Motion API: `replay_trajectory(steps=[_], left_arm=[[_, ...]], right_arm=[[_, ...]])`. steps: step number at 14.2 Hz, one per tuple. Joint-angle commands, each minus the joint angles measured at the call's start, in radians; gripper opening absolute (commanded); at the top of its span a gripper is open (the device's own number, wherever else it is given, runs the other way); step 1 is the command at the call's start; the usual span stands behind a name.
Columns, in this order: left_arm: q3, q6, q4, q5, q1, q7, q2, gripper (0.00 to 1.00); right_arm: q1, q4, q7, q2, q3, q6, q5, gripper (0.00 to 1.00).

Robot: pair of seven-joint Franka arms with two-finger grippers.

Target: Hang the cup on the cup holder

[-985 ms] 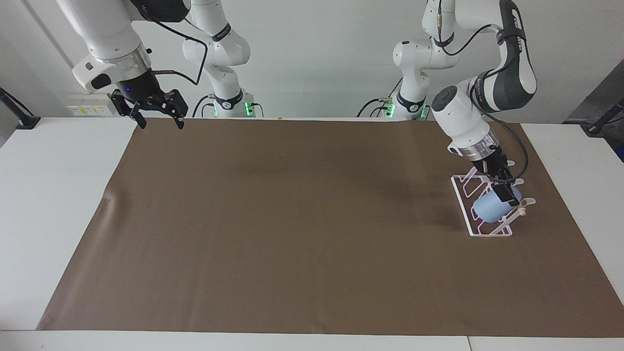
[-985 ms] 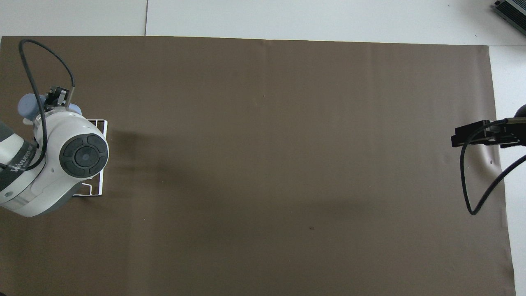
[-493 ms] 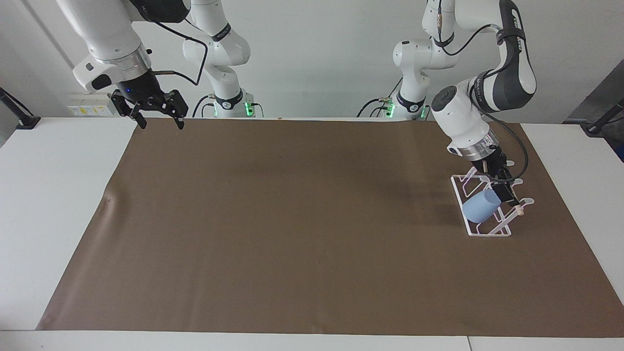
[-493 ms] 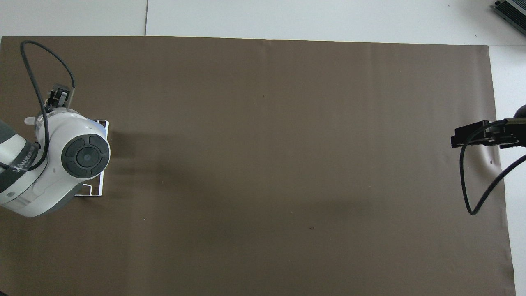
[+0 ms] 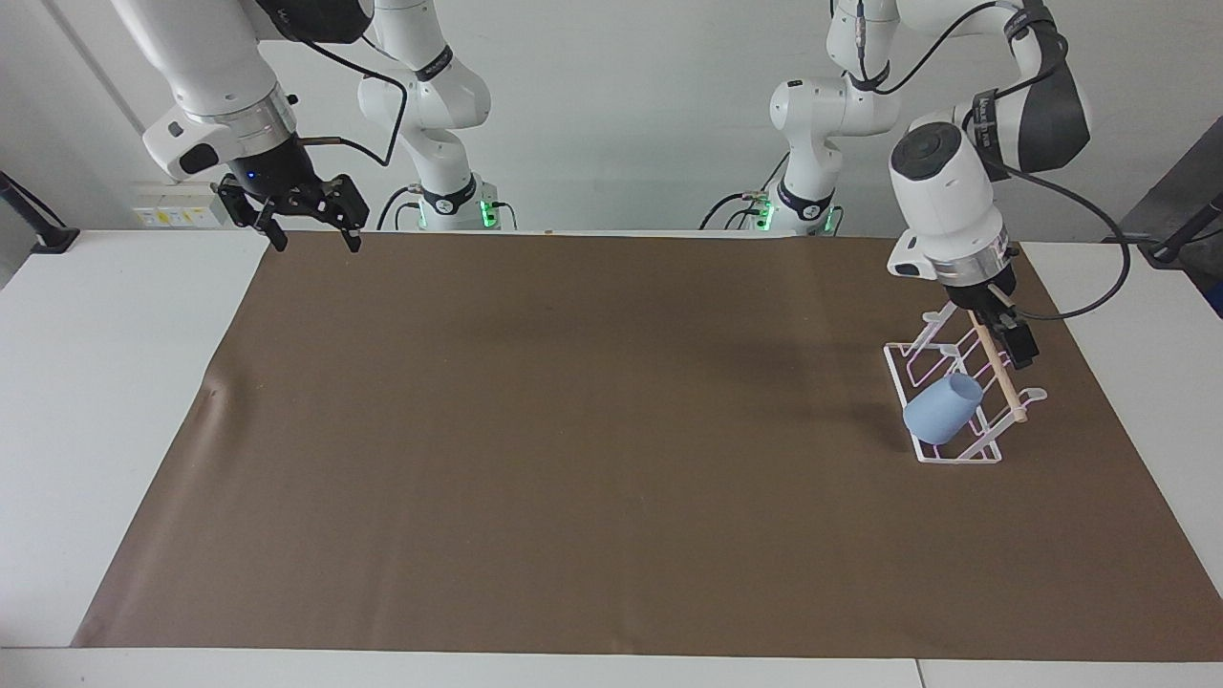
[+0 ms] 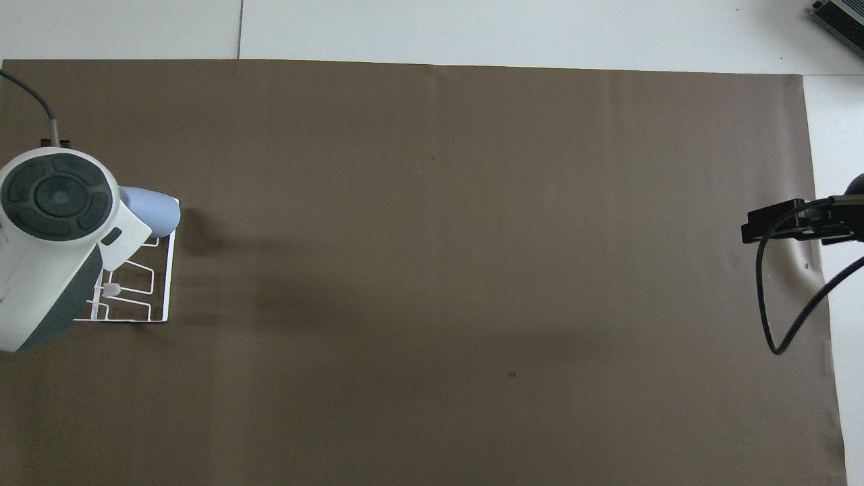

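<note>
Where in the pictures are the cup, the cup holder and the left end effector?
cup (image 5: 941, 408): facing view, on its light-blue side wall.
cup holder (image 5: 997, 376): facing view, on the wooden rod along its top.
left end effector (image 5: 1016, 346): facing view, between its fingertips, over the cup holder.

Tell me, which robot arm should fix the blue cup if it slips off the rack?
Probably the left arm. Its pincer is open right over the cup holder, where the cup hangs. The right pincer waits over the table's right-arm end.
</note>
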Motion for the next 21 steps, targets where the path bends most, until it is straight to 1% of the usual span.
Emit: replay_trajectory(steps=[1, 2, 4, 6, 8, 10, 11, 12, 14, 17, 19, 21], left_arm=[[0.013, -0.069, 0.016, -0.15, -0.015, -0.026, -0.068, 1.0], [0.011, -0.094, 0.022, -0.17, -0.012, -0.058, -0.087, 1.0], [0.013, -0.194, 0.089, -0.26, -0.01, -0.15, -0.093, 1.0], [0.013, -0.281, 0.153, -0.323, -0.004, -0.26, -0.09, 1.0], [0.028, -0.336, 0.177, -0.409, 0.002, -0.348, -0.095, 1.0], [0.042, -0.414, 0.198, -0.555, 0.039, -0.556, -0.095, 1.0], [0.039, -0.433, 0.218, -0.595, 0.044, -0.662, -0.095, 1.0], [0.036, -0.447, 0.238, -0.597, 0.044, -0.743, -0.092, 1.0], [0.037, -0.45, 0.287, -0.61, 0.045, -0.842, -0.083, 1.0], [0.04, -0.485, 0.38, -0.644, 0.048, -0.874, -0.041, 1.0], [0.043, -0.509, 0.454, -0.658, 0.048, -0.897, 0.0, 1.0], [0.043, -0.551, 0.512, -0.65, 0.048, -0.897, 0.035, 1.0]], right_arm=[[-0.014, -0.019, -0.003, -0.025, 0.012, 0.007, -0.054, 1.0], [-0.016, -0.015, -0.035, -0.025, 0.009, 0.004, -0.057, 1.0], [-0.019, -0.013, -0.056, -0.027, -0.002, -0.003, -0.05, 1.0], [-0.021, -0.016, -0.035, -0.028, -0.008, -0.002, -0.036, 1.0], [-0.018, -0.024, -0.003, -0.035, -0.006, -0.002, -0.03, 1.0], [-0.013, -0.028, -0.003, -0.036, -0.006, 0.0, -0.03, 1.0], [-0.011, -0.03, -0.001, -0.036, -0.006, 0.0, -0.03, 1.0], [-0.01, -0.035, -0.001, -0.041, -0.006, -0.002, -0.027, 1.0], [-0.008, -0.053, 0.006, -0.051, -0.003, 0.001, -0.025, 1.0], [-0.01, -0.056, 0.008, -0.053, -0.003, 0.004, -0.022, 1.0], [-0.01, -0.058, 0.008, -0.053, -0.002, 0.004, -0.022, 1.0], [-0.01, -0.059, 0.008, -0.053, -0.002, 0.004, -0.022, 1.0]])
